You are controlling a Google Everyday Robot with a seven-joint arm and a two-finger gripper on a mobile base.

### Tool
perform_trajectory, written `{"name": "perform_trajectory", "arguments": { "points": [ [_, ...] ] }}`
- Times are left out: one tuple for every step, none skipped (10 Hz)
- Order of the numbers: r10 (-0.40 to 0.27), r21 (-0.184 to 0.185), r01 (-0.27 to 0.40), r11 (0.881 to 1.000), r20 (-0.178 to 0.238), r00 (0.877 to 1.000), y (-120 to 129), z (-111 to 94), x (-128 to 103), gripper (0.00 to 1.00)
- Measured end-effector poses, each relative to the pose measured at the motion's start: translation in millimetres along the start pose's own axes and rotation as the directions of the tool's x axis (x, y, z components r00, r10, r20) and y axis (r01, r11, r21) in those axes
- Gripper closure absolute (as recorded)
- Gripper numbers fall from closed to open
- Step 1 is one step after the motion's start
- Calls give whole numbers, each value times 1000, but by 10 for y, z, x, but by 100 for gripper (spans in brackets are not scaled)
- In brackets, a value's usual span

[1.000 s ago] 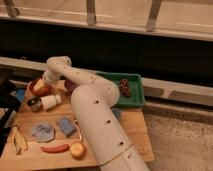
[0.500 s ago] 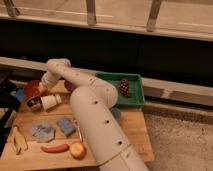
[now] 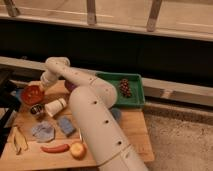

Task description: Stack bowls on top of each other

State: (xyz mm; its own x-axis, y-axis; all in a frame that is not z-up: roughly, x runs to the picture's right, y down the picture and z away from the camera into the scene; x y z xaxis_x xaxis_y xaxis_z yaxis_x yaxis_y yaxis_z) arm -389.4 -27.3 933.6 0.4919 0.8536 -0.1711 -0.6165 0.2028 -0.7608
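Jaws sit at the far picture-left corner of the worktop [image 3: 134,134], pressed together at the right rim of the orange-red bowl [image 3: 31,94]. They look to be pinching that rim, tho the contact itself is too small to be sure of, & nothing else touches them. A rim pinch makes sense: a shallow bowl offers no other hold, & gripping by the edge leaves the underside free to drop into the other one. The white arm [image 3: 92,117] runs from bottom centre up & over to that corner, covering the middle of the board. The purple bowl [image 3: 68,86] shows only as a dark sliver behind the forearm, near the orange-red one but apart from it, so prob the one to stack with; bowls not yet stacked. Nearer the camera than the pinched bowl stands a small metal cup [image 3: 36,110], w/ a white cup [image 3: 55,106] on its side just beside it. Both are close enough to get clipped if the bowl swings low, so lift first. Further out: blue sponge [image 3: 65,125], banana [image 3: 19,141], red chilli [image 3: 55,148] & apple [image 3: 77,150] toward the near edge; green tray [image 3: 135,102] w/ grapes [image 3: 124,88] at picture-right, well apart
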Motion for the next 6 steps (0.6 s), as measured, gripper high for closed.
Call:
{"name": "perform_trajectory", "arguments": {
  "points": [
    [-13,-4,13,1000,14,1000,54,-119,-104,100],
    [-27,-4,27,1000,29,999,103,-254,-218,100],
    [-40,0,40,999,44,998,143,-389,-326,100],
    [-55,15,54,998,64,996,167,-605,-481,100],
    [-62,35,60,998,73,995,145,-755,-576,100],
    [-66,72,60,996,77,995,50,-942,-663,100]
  ]
}}
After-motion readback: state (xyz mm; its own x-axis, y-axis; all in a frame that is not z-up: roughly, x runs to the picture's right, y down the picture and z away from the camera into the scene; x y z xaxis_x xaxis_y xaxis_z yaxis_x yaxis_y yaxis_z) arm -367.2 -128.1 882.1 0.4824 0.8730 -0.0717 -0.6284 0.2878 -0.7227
